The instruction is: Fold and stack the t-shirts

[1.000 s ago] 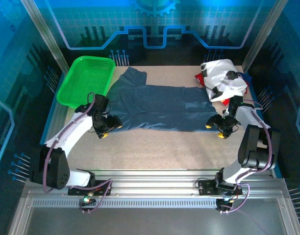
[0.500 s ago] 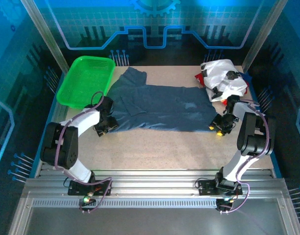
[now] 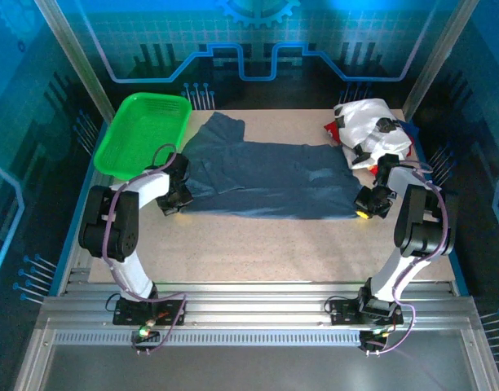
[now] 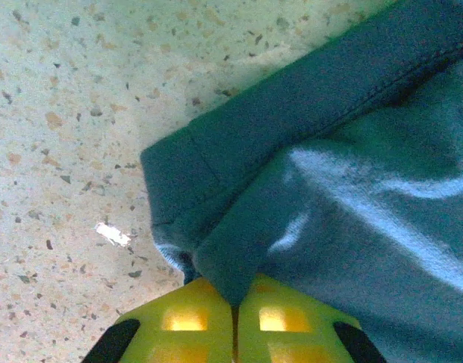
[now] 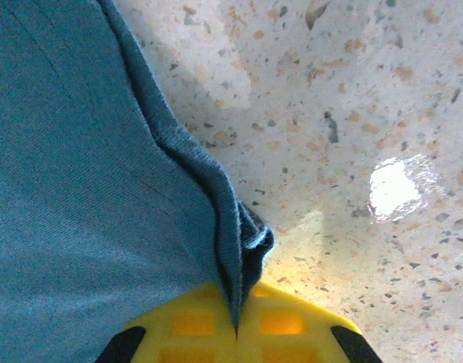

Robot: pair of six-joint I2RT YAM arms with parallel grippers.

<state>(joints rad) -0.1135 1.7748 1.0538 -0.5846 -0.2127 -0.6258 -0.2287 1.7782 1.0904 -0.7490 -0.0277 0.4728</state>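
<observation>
From above, I am reaching with both arms over the table (image 3: 258,244). The blue shirt (image 3: 266,175) is lying spread flat across the middle, between the green basket (image 3: 119,138) at the far left and the crumpled white shirts (image 3: 370,130) at the far right. My left pincer (image 3: 171,204) is sitting at the near left corner of the blue shirt, close to the basket. My right pincer (image 3: 364,210) is sitting at the near right corner, just in front of the white shirts.

In the left wrist view, my left pincer (image 4: 234,306) is pressing its two yellow fingers (image 4: 186,318) together, and a folded corner of the blue shirt (image 4: 352,189) is clamped between them. The hem is running up to the right, and the speckled table (image 4: 65,113) is showing on the left.

In the right wrist view, my right pincer (image 5: 235,321) is also closing tightly on the blue shirt (image 5: 80,189), pinching its bunched edge. The cloth is covering the left side and the table (image 5: 352,91) is lying bare on the right.
</observation>
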